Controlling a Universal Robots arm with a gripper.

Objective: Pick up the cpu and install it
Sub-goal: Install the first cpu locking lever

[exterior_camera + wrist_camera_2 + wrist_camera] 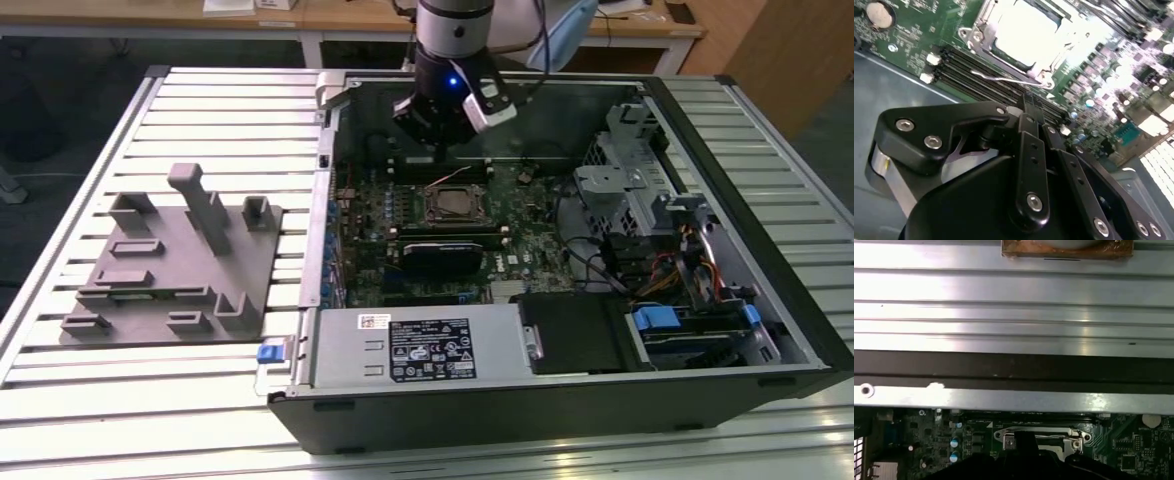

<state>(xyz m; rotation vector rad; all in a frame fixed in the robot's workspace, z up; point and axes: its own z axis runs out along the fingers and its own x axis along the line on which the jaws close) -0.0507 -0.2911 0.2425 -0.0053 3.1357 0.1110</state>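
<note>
the arm (450, 40) reaches down from the far side of the table into an open computer case (561, 400) that lies on its side on a slatted metal table (80, 400). its gripper (443, 150) hangs just above the far part of the green motherboard (534, 245), close to the socket (454, 203) and a little beyond it in the exterior view. in the second wrist view the black fingers (1030, 112) come together to a narrow tip over the row of dark memory slots (974, 80), with no gap showing between them and nothing seen between them, so the gripper (1029, 102) looks closed and empty. the cpu (1021, 32) sits inside the socket's metal frame (979, 35), a pale, glare-washed square lying flat, with a thin wire lever (1004, 77) running along the near edge of the frame. in the first wrist view the socket frame (1041, 436) shows beyond the dark gripper body (1026, 460), with the case wall (1014, 400) and the table slats behind it. on the exterior view's left, right beside the case, a grey plastic fixture (174, 265) with upright blocks stands on the table. a silver power supply (414, 345) fills the near corner of the case.
</note>
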